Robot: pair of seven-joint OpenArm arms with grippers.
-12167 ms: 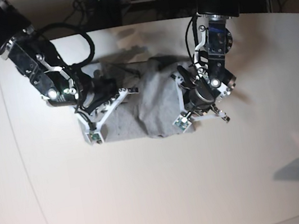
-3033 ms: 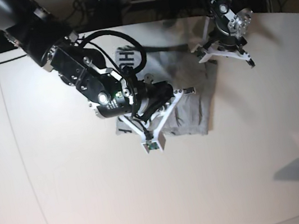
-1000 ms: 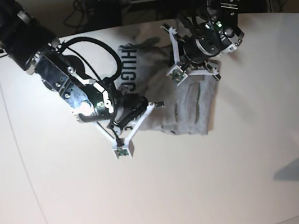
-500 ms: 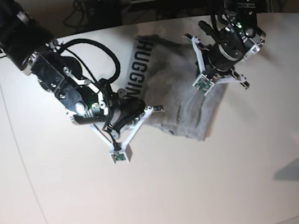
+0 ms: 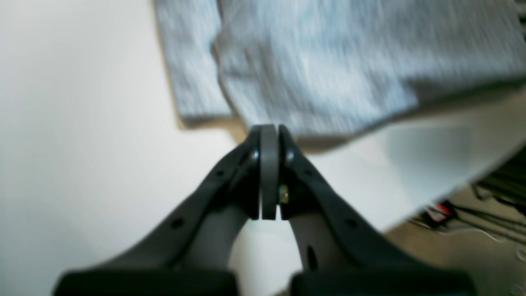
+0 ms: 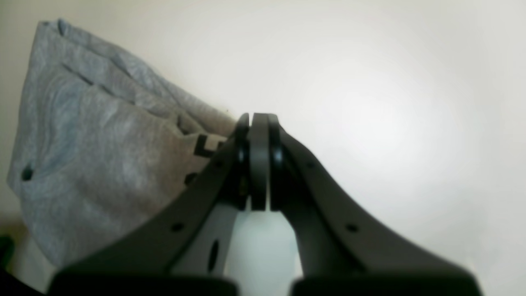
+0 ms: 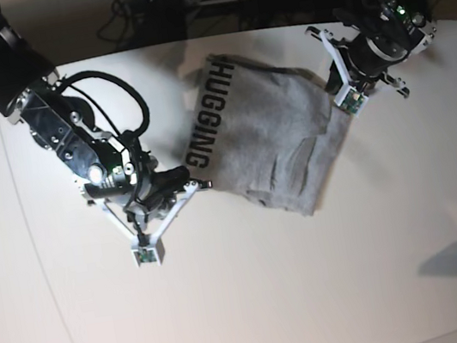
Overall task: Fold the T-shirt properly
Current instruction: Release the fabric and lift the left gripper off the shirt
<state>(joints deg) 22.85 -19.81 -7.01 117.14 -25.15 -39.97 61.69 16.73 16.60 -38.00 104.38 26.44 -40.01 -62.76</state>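
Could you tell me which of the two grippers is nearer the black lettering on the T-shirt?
The right gripper; the lettering runs along the T-shirt's edge beside it.

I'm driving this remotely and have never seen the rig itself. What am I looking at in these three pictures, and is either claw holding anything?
The overhead base view shows two black robot arms over a white table. On it lies a rumpled heather-grey cotton T-shirt with black block lettering along one edge. The other two pictures come from cameras on the wrists, each looking along its own claw. The left gripper, at the right of the overhead view, is shut with the T-shirt's edge just beyond its tips; whether it pinches cloth I cannot tell. The right gripper, at the left of the overhead view, is shut and empty, beside the lettered edge.
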